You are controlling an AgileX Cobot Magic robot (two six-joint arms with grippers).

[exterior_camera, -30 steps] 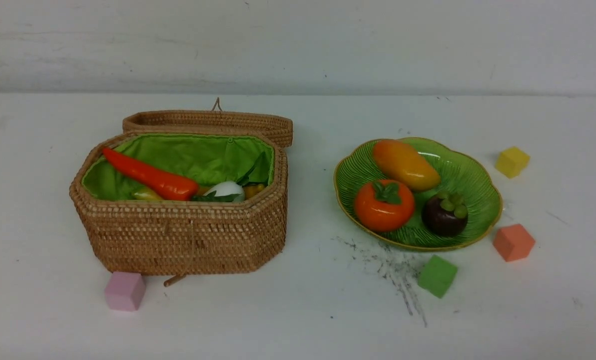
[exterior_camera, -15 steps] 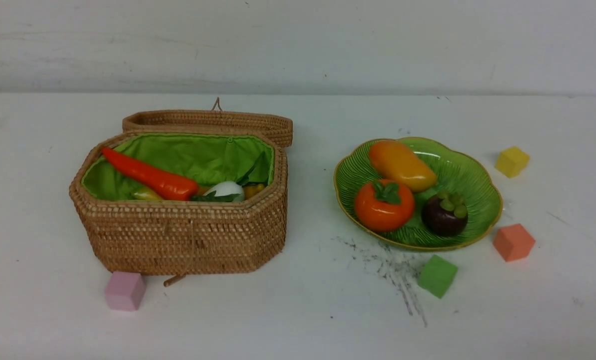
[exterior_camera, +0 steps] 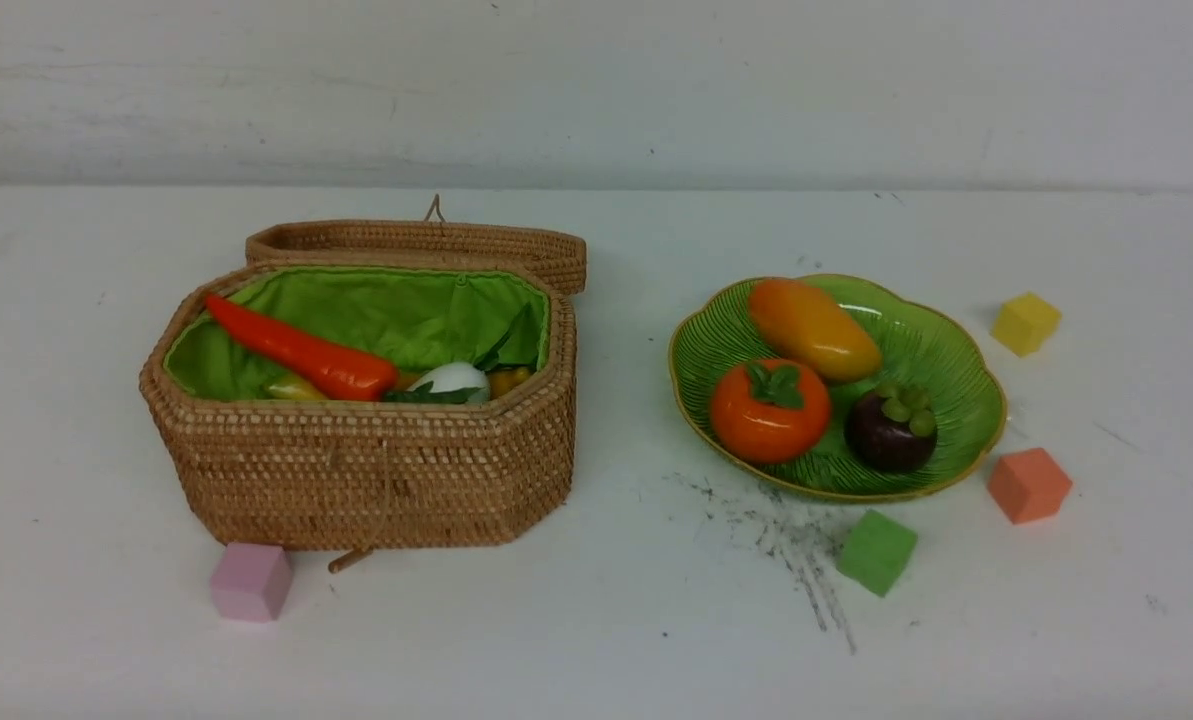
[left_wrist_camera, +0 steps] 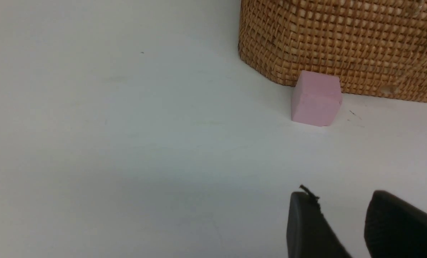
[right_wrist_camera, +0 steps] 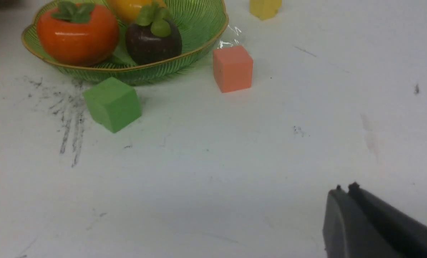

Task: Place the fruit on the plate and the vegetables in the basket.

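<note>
The wicker basket stands open at the left, its lid lying back behind it. In it are the red-orange pepper, the white radish and a yellow piece; the aubergine is hidden. The green plate at the right holds the orange fruit, the mango and the purple ball. Neither gripper shows in the front view. My left gripper is open and empty above the table near the basket's wall. My right gripper is shut and empty, well short of the plate.
A pink cube sits by the basket's front corner, also in the left wrist view. A green cube, an orange cube and a yellow cube lie around the plate. Dark scuff marks cross the table.
The mango has rocked slightly on the plate. Nothing else has moved.
</note>
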